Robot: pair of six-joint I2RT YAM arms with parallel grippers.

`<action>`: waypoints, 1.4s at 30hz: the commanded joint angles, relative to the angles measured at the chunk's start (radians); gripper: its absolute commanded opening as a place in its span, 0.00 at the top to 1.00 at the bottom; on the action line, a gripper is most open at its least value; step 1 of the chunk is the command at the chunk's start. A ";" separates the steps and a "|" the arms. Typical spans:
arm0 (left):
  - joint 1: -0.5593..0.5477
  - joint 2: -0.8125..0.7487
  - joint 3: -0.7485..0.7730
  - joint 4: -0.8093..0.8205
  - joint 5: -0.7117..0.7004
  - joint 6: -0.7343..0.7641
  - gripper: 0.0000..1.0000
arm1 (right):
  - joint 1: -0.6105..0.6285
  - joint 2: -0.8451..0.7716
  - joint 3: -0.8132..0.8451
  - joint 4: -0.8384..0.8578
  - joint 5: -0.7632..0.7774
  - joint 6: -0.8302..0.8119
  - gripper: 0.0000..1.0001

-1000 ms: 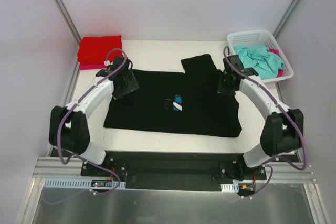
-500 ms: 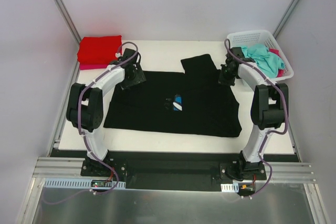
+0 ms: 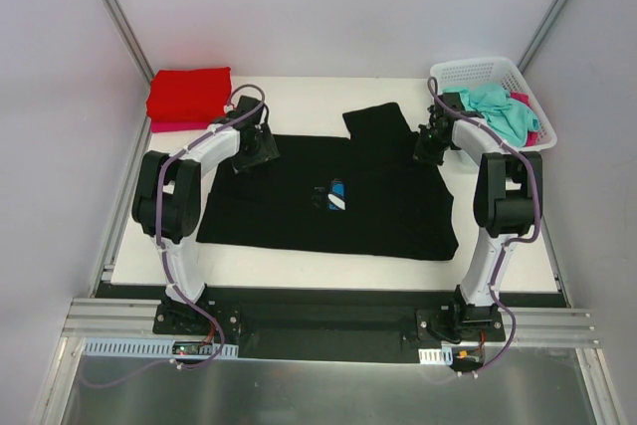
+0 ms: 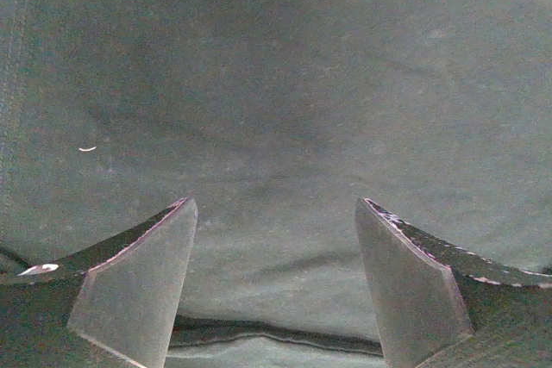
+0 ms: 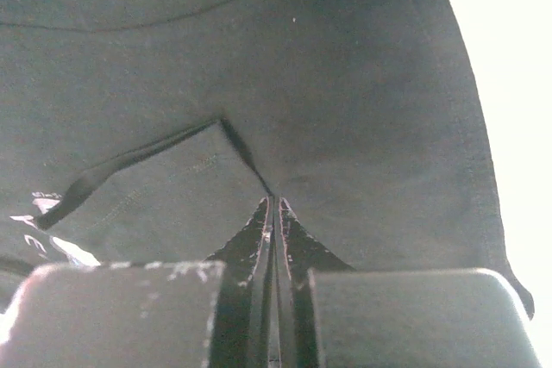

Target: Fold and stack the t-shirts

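Observation:
The black t-shirt (image 3: 289,206) lies spread flat on the white table, its blue-and-white print (image 3: 336,196) facing up. One sleeve (image 3: 378,118) sticks out at the back. My left gripper (image 3: 256,146) hovers open over the shirt's back left part; the left wrist view shows its jaws (image 4: 274,204) wide apart above the black cloth (image 4: 276,84). My right gripper (image 3: 430,146) is at the shirt's back right, beside that sleeve. In the right wrist view its jaws (image 5: 274,200) are closed, with a crease of the black cloth (image 5: 345,84) running to the tips.
A folded red t-shirt (image 3: 189,92) sits at the back left on a pink one (image 3: 164,126). A white mesh basket (image 3: 478,69) at the back right holds a teal shirt (image 3: 493,111) and a pink one (image 3: 525,100). Bare table (image 3: 299,97) lies behind the black shirt.
Both arms have lowered the grippers near the shirt's back corners. The black shirt's outline looks unchanged.

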 commanded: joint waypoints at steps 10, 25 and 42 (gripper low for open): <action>0.015 -0.042 -0.095 0.121 0.044 0.003 0.26 | -0.007 0.006 0.026 0.036 -0.102 -0.036 0.95; 0.020 -0.017 -0.102 0.116 0.069 0.012 0.25 | -0.015 0.025 -0.011 0.039 -0.128 -0.018 0.60; 0.018 0.125 0.231 -0.201 -0.049 0.166 0.18 | 0.140 0.179 0.555 -0.418 0.324 -0.138 0.22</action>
